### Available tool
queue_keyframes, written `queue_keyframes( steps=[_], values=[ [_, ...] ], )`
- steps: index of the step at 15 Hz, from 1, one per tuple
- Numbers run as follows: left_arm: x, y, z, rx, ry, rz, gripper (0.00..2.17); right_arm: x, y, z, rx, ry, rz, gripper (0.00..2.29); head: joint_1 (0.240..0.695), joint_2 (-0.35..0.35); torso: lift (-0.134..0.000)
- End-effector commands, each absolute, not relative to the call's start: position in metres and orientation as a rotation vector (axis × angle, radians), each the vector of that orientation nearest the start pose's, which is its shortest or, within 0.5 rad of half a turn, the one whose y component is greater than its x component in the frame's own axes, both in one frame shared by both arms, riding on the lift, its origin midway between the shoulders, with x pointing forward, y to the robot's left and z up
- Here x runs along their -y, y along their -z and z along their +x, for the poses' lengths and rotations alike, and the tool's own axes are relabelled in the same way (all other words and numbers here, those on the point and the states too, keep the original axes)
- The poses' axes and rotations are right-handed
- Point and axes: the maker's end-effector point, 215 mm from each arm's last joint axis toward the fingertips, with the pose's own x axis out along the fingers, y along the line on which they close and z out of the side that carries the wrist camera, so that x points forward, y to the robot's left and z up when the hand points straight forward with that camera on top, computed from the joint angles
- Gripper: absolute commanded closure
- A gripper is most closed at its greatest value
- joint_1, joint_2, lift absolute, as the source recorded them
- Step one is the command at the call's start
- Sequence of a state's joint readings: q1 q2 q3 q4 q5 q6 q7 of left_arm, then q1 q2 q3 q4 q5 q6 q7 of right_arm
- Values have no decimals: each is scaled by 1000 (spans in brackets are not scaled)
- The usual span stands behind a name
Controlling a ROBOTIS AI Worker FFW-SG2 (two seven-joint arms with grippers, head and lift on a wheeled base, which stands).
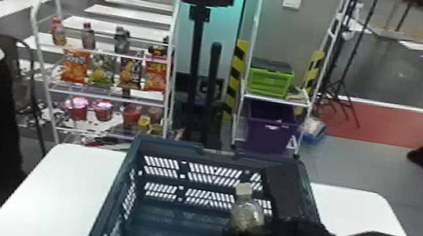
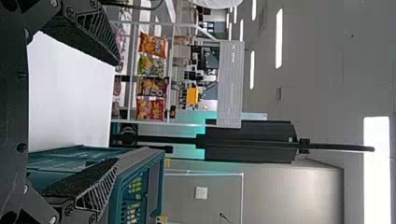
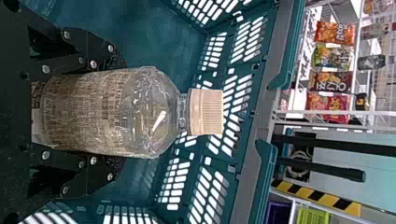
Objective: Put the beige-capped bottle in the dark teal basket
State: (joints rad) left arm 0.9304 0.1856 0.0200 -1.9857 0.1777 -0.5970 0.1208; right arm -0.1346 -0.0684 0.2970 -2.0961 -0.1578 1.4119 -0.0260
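ok so we're at the lowering/letting-go step imo, approx 1 move from done. The right gripper (image 3: 113,113) has its fingers pinching the bottle (image 3: 98,112) around its labelled body, one finger on each side. Beige cap (image 3: 205,112) sticks up past the fingertips, bottle's clearly tilted, cap leaning towards the far wall. Dark teal basket (image 1: 163,142) is under and around those fingers, its slotted wall just beyond the cap, so the bottle's already inside the walls afaict. Can't tell if the base is touching the basket floor, the hand's in the way.

Basket sits on the white bench (image 1: 52,188). The left gripper (image 2: 116,112) is nearby w/ its fingers spread wide and nothing between them, one finger right by the basket's side in that view. No job for it rn imo.

Next move, fwiw: ease the bottle down btwn the fingers till the base is supported, THEN spread them and back straight up. Main risk is opening too high, bc it'd drop and prob tip over. Also watch the fingers on the way out, they could drag the bottle or snag a wall if they go sideways b4 clearing the rim.
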Motion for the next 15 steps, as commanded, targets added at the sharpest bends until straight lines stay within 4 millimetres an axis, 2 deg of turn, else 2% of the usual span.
queue_keyframes(
  steps=[1,6,7,8,9,10,15],
  values=[
    [-291,349,289,74,-77,-37,157,66,401,505,-797,-367,-130,1801,499,0,0],
    [-293,349,289,77,-83,-39,157,54,414,514,-837,-380,-110,1794,499,0,0],
    [-293,348,289,80,-83,-40,157,49,414,513,-841,-384,-103,1548,499,0,0],
    [-293,348,289,80,-83,-40,157,48,415,513,-842,-382,-101,782,499,0,0],
    [-293,348,288,79,-83,-40,157,49,414,514,-842,-378,-100,113,499,0,0],
    [-293,347,288,82,-83,-40,157,50,414,513,-844,-379,-98,-2,499,0,0],
    [-293,346,287,85,-86,-41,157,58,413,512,-840,-364,-98,60,499,0,0]
  ],
)
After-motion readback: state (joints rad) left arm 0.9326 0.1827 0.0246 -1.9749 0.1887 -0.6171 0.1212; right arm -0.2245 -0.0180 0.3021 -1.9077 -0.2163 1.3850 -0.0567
